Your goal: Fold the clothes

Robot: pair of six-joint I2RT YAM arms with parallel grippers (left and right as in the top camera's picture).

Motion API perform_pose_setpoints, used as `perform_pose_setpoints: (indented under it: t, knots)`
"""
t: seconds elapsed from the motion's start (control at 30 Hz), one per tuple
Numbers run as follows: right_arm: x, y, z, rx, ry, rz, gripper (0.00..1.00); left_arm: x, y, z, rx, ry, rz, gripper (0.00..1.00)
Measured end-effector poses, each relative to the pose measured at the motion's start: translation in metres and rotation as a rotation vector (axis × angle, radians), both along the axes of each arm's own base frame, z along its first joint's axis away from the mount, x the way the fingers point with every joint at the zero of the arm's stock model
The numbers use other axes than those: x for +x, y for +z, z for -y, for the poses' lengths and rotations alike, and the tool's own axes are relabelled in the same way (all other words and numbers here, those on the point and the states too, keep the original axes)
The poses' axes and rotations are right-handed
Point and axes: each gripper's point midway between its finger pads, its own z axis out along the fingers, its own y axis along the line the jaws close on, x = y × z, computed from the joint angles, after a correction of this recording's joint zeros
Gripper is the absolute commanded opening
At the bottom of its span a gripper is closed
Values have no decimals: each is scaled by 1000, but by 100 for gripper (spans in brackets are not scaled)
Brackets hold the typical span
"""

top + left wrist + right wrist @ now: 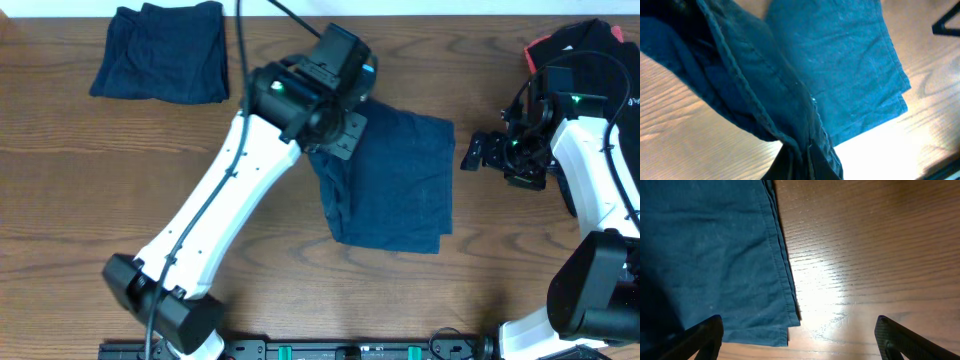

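A dark blue garment [400, 185] lies part folded at the middle right of the table. My left gripper [335, 140] is shut on its left edge and lifts that fold off the wood; in the left wrist view the cloth [790, 100] bunches into the jaws [802, 160]. My right gripper [482, 152] is open and empty, just right of the garment's right edge. In the right wrist view its fingertips [800, 340] straddle the garment's corner [715, 260] and bare wood.
A folded dark blue garment [165, 50] lies at the back left. A pile of dark and red clothes [580, 45] sits at the back right, behind the right arm. The table's front edge holds a black rail [350, 350].
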Motion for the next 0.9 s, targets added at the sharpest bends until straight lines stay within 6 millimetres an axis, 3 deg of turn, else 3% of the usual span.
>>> perform_pose_setpoints:
  t: [0.13, 0.37, 0.5, 0.9]
  knots:
    - [3, 0, 4, -23, -3, 11, 95, -6, -9, 25, -10, -56, -3, 6]
    - [2, -1, 17, -52, -30, 7, 95, -22, -2, 69, -81, -159, 32, 6]
    - [0, -2, 24, -57, -47, -2, 95, -26, -8, 87, -107, -195, 24, 7]
    - [-4, -2, 27, -58, -56, -16, 95, -13, -87, 121, -75, -199, -103, 7]
